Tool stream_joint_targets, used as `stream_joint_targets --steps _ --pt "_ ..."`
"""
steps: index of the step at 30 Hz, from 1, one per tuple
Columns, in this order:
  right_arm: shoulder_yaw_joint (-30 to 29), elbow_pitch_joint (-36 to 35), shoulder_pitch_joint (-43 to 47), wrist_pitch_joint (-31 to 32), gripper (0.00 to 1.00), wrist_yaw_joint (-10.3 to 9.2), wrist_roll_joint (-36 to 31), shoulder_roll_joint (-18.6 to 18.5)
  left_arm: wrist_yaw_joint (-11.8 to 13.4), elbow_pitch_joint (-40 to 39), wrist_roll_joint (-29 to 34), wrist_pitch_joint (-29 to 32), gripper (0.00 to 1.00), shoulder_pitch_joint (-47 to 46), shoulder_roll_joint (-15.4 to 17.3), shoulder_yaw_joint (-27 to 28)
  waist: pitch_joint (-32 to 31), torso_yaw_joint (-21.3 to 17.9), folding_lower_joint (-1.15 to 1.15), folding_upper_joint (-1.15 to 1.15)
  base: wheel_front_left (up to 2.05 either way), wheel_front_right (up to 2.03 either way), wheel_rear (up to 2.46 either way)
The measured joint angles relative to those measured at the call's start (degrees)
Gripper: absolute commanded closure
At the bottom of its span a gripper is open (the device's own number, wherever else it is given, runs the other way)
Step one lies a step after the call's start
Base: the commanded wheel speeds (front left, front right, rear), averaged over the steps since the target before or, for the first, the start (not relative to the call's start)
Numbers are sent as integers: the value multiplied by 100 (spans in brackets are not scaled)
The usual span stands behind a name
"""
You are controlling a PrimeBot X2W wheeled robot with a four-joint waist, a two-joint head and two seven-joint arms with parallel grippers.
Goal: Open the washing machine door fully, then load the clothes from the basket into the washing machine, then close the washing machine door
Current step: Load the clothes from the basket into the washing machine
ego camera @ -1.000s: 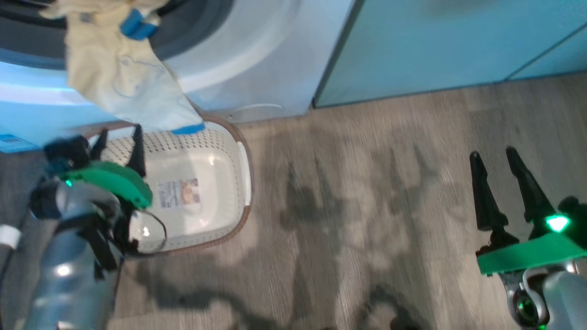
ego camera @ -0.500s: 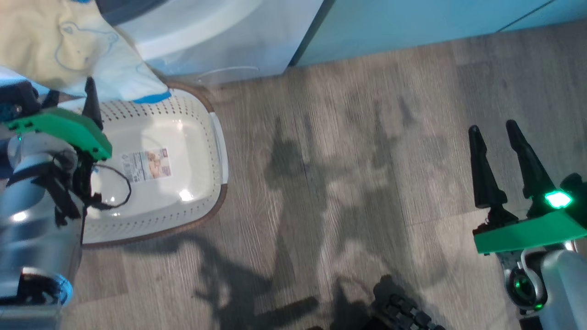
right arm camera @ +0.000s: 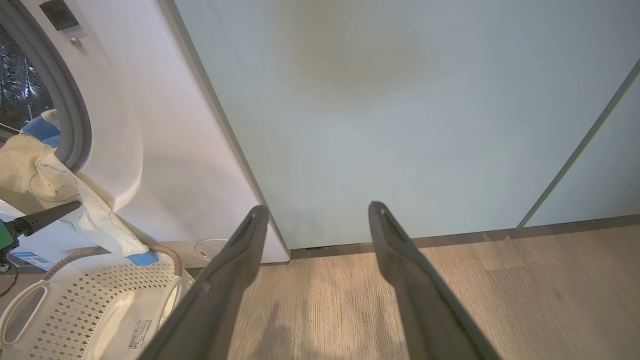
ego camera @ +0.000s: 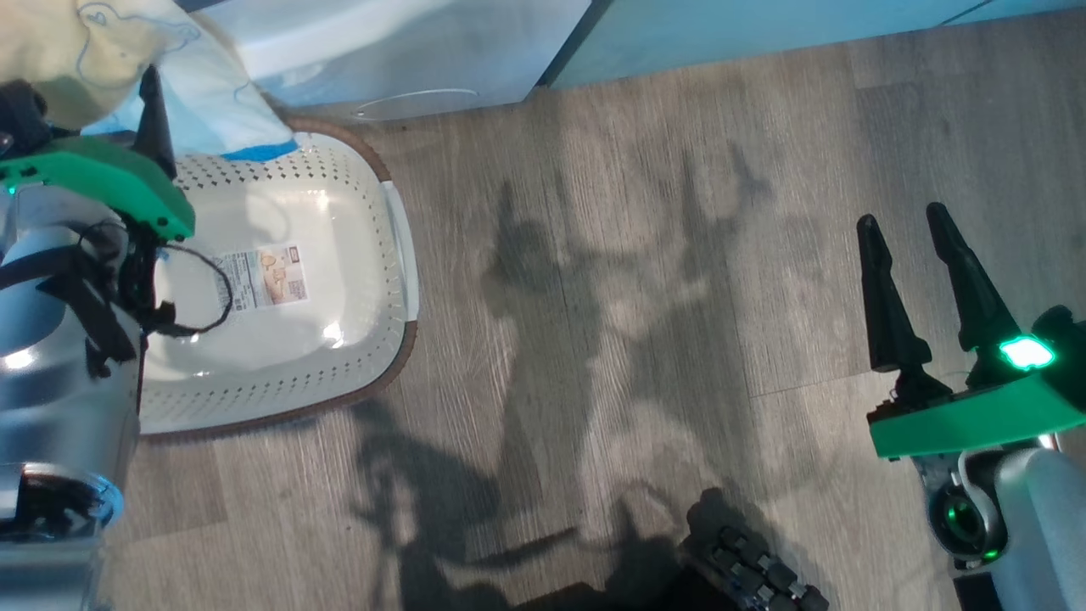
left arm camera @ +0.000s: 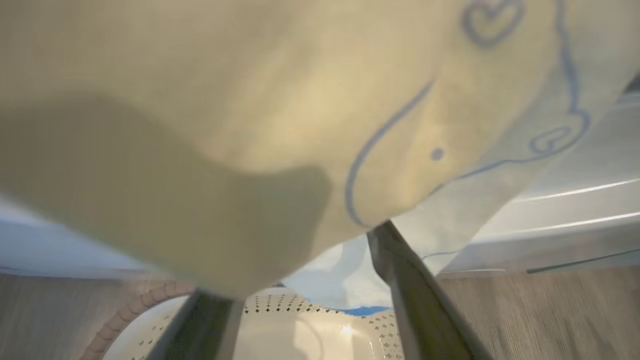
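We look down on a grey-brown wood-grain floor [ego camera: 645,280] that meets a run of flat pale green cabinet doors [right arm camera: 400,110]. Left of the cabinets stands the white front-loading washing machine [right arm camera: 150,150]. The right wrist view catches its grey rubber door seal [right arm camera: 75,125] and a slice of the perforated steel drum [right arm camera: 17,85].

On the floor, right against the machine's front, sits the small cream plastic basket with perforated walls and a brown rim [ego camera: 405,339]. We see no clothes inside it, just a paper label [ego camera: 263,276] on its bottom.

The soft pale yellow cloth with thin blue outline drawings [right arm camera: 50,185] is only half loaded. Its top lies over the seal at the mouth of the drum. The rest hangs down the machine's front, and its blue-edged end touches the basket's back rim.

The left gripper [left arm camera: 295,262] sits close beneath this hanging cloth. Its two long dark fingers are spread apart, with the cloth hanging between them rather than pinched. The right gripper [ego camera: 901,216] hovers well apart over bare floor, its fingers also apart and holding nothing.

We judge the main risk to be the overhang. With nothing clamping it, the cloth could slide off the seal and fall into the basket. If the door were swung shut now, the hanging part would likely be trapped against the seal. Loose folds could also snag on a left fingertip and drag the cloth out.
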Motion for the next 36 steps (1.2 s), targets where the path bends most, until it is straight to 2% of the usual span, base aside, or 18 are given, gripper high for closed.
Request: stream_joint_targets --steps 1,2,3,5,6,16,25,30,36 --pt "-1 1 -4 0 0 0 0 0 -1 -57 5 0 17 2 -5 -2 -5 6 0 0 0 0 0" --pt "-1 4 -7 0 0 0 0 0 -12 -119 5 0 44 8 -15 -11 -13 12 0 0 0 0 0" --pt "-1 7 -8 0 0 0 0 0 -19 -186 8 0 65 17 -30 -22 -23 19 0 0 0 0 0" --pt "-1 14 -15 0 0 0 0 0 -38 -297 49 0 98 34 -46 -43 -49 28 0 0 0 0 0" --pt "-1 19 -20 0 0 0 0 0 -42 -370 49 -1 100 61 -56 -53 -65 33 0 0 0 0 0" --pt "-3 101 -38 0 0 0 0 0 -43 -1114 22 -10 100 590 -176 -498 -338 88 0 0 0 0 0" --pt "-23 109 15 0 0 0 0 0 -43 -1746 -69 14 100 819 9 -775 -558 151 -1 0 0 0 0" --pt "-34 131 92 0 0 0 0 0 -43 -2264 -55 410 100 788 186 -937 -609 203 -1 0 0 0 0" --pt "-38 130 76 0 0 0 0 3 -38 -3008 1 1278 100 337 431 -1021 -541 225 0 0 0 0 0"
